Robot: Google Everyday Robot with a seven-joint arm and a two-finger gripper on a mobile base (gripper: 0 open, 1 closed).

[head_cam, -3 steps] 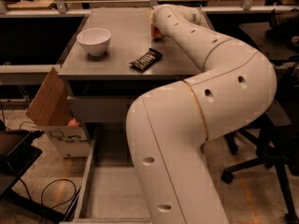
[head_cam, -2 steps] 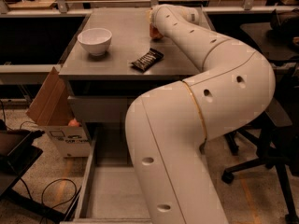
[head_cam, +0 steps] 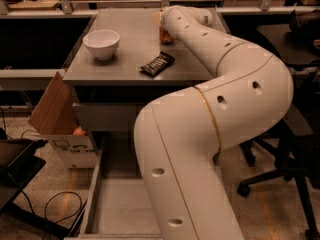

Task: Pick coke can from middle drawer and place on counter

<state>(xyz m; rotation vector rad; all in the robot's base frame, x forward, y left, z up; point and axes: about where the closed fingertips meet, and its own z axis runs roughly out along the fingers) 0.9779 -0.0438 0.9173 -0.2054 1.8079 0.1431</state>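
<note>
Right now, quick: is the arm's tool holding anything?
Tool: cannot be told; it is at the coke can on the counter, mostly behind the arm.

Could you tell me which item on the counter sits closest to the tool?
The coke can, right at the tool near the counter's back; bowl and wrapper sit apart.

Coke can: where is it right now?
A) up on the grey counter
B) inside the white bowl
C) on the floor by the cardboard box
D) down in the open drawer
A: the coke can is on the counter, beyond the snack-bar wrapper and to the right of the white bowl. The gripper is right at the can, mostly hidden behind the end of the arm.
</note>
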